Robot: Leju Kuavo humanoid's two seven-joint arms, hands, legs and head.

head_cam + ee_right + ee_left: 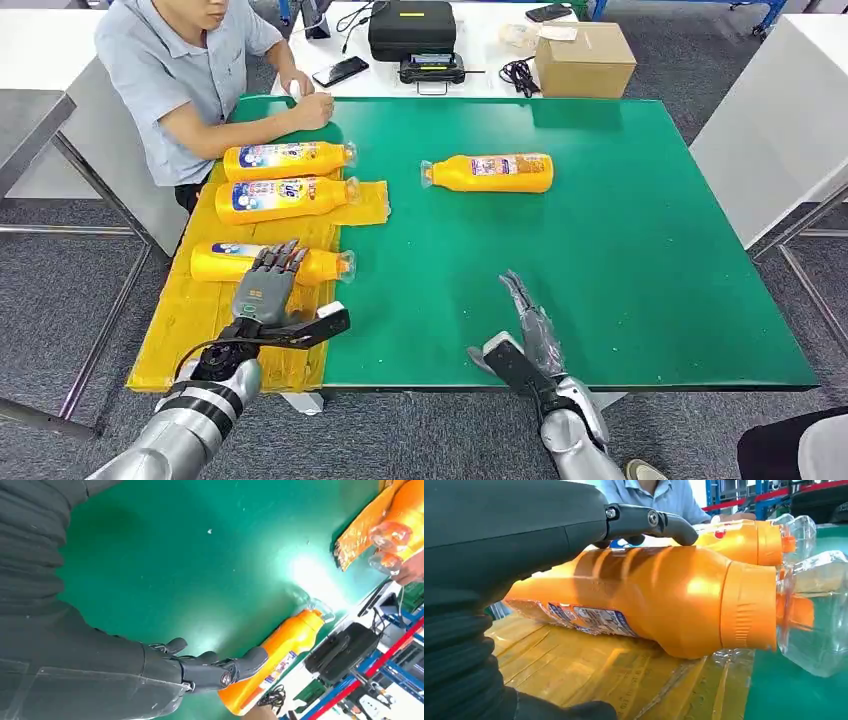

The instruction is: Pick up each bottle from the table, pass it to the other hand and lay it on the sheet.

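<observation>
A green table (pixel 620 260) carries a yellow sheet (pixel 190 330) along its left edge, and that sheet serves as the landmark here. Three orange bottles lie on their sides on it, clear caps pointing toward the table's middle. The near bottle (pixel 225 262) lies across the sheet closest to the robot; the left hand (pixel 268 285) rests on top of it with fingers laid over its body. From the left wrist view the fingers (pixel 659 522) arch over the bottle's shoulder, but they do not grip it. Its label (pixel 589 620) is blue and white with small print too blurred to read.

The middle bottle (pixel 285 198) and the far bottle (pixel 285 157) lie side by side further up the sheet, each with a white and blue label bearing red marks; the writing is too small to make out.

A fourth bottle (pixel 490 172) lies on the bare green, well right of the sheet, cap pointing toward it. Its label is also unreadable.

The right hand (pixel 530 320) hovers over bare green near the table's front edge, well right of the sheet, fingers straight and spread, holding nothing.

A person (pixel 190 70) sits at the sheet's far end, a hand (pixel 312 108) resting on the table just beyond the far bottle. Behind, on a white table, stand a black case (pixel 412 28) and a cardboard box (pixel 585 60).
</observation>
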